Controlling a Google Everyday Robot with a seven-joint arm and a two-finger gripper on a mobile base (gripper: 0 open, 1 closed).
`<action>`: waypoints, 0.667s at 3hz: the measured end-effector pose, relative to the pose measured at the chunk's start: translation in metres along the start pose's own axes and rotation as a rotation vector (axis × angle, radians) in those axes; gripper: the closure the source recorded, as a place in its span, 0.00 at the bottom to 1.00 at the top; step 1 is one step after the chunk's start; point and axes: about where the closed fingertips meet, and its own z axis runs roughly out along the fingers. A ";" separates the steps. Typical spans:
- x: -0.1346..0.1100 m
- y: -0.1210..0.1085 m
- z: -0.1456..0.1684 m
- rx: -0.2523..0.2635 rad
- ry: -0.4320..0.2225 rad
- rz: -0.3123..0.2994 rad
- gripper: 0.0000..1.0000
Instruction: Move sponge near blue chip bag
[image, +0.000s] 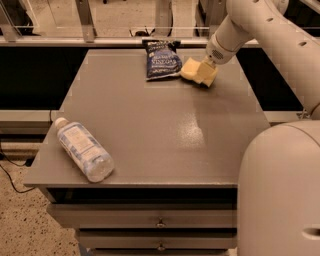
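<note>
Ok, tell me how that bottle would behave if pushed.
The bottle lies on its side near the front edge of the table, so it would probably roll. Clear plastic, likely light and slippery. The gripper is at the far side, holding the sponge.

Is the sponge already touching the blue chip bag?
Cannot tell. In the camera view the sponge lies right beside the blue chip bag with no clear gap, yet no contact shows plainly. The claw sits at the sponge's right end.
</note>
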 end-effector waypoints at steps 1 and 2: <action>-0.014 0.001 0.005 -0.004 -0.010 -0.011 0.86; -0.022 0.002 0.006 -0.003 -0.011 -0.015 0.55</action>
